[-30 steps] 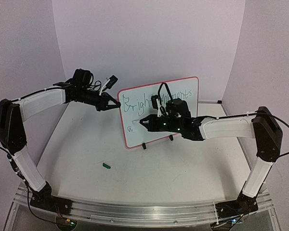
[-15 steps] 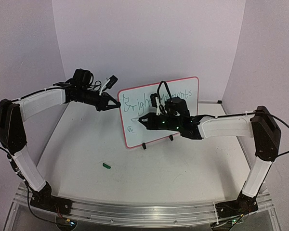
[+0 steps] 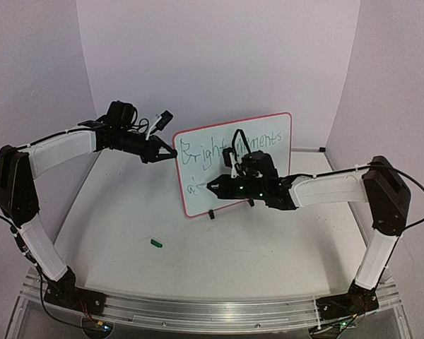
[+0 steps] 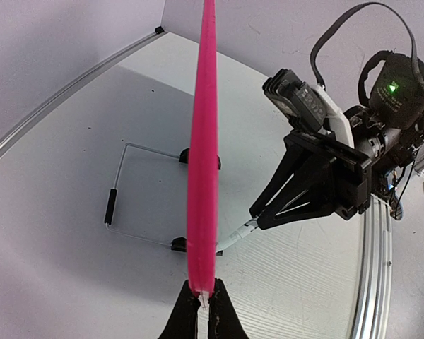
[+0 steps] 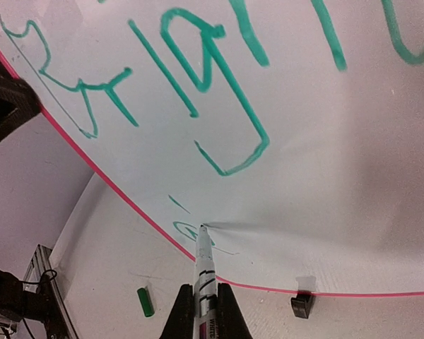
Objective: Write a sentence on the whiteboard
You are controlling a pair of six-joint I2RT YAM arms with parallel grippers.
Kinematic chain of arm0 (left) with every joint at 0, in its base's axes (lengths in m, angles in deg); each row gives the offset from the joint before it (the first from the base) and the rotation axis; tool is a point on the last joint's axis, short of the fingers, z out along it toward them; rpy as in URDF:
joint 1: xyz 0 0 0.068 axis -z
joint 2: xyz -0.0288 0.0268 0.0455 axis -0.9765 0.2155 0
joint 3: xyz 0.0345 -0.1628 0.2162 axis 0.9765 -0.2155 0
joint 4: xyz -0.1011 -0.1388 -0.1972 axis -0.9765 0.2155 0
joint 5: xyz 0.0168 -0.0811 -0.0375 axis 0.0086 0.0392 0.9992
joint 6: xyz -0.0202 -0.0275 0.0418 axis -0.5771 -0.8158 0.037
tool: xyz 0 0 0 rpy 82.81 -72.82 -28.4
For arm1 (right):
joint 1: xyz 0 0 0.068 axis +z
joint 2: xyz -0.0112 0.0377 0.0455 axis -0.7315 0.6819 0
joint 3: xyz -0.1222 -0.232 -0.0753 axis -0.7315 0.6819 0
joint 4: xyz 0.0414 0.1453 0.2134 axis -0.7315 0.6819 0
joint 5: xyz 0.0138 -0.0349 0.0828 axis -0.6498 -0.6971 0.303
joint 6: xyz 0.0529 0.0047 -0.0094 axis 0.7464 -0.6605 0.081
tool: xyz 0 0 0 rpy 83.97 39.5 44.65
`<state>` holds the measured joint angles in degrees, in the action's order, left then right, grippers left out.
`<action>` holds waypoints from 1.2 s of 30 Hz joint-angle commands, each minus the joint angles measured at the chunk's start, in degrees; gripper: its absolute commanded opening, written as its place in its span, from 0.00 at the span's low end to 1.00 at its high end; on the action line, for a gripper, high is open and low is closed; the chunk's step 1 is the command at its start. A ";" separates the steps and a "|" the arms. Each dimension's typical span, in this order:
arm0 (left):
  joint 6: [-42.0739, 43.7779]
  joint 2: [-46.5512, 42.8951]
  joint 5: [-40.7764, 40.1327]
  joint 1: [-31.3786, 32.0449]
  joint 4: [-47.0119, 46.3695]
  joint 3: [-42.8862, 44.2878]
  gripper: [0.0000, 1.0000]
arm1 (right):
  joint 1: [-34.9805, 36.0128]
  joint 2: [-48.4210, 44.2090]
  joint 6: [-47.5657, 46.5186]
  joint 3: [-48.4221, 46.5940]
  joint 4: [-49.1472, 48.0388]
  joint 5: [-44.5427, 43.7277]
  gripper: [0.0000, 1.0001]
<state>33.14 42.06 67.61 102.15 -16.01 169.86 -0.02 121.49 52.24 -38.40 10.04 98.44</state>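
The whiteboard [image 3: 268, 159] stands upright at mid-table, white with a red-pink rim and green writing along its top. My left gripper [image 3: 173, 155] is shut on its left edge; the left wrist view shows the pink rim [image 4: 203, 141] edge-on, pinched between the fingers. My right gripper [image 3: 213, 187] is shut on a white marker [image 5: 204, 272]. The marker tip touches the board's lower left, beside a small green squiggle [image 5: 184, 229]. The same marker shows in the left wrist view [image 4: 237, 234].
A green marker cap [image 3: 155, 242] lies on the table in front of the board, also in the right wrist view [image 5: 145, 301]. A black clip foot [image 5: 302, 306] and a wire stand [image 4: 124, 191] hold the board. Walls close in behind and at both sides.
My right gripper has moved down and slightly right with the marker, and a new green mark has appeared at the board's lower left. The left arm has not moved.
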 commanded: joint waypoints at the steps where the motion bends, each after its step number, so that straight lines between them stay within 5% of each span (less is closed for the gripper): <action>1: 1.24 0.35 0.26 1.50 4.27 1.19 0.00 | -0.23 0.43 0.94 1.32 -0.58 -0.63 0.00; 36: 1.16 0.55 0.33 1.68 4.23 1.15 0.00 | -0.22 -1.94 0.02 -4.08 -1.19 -0.27 0.00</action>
<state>33.16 42.06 67.59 102.31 -16.08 169.89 -0.10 121.84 52.83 -39.79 10.38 98.84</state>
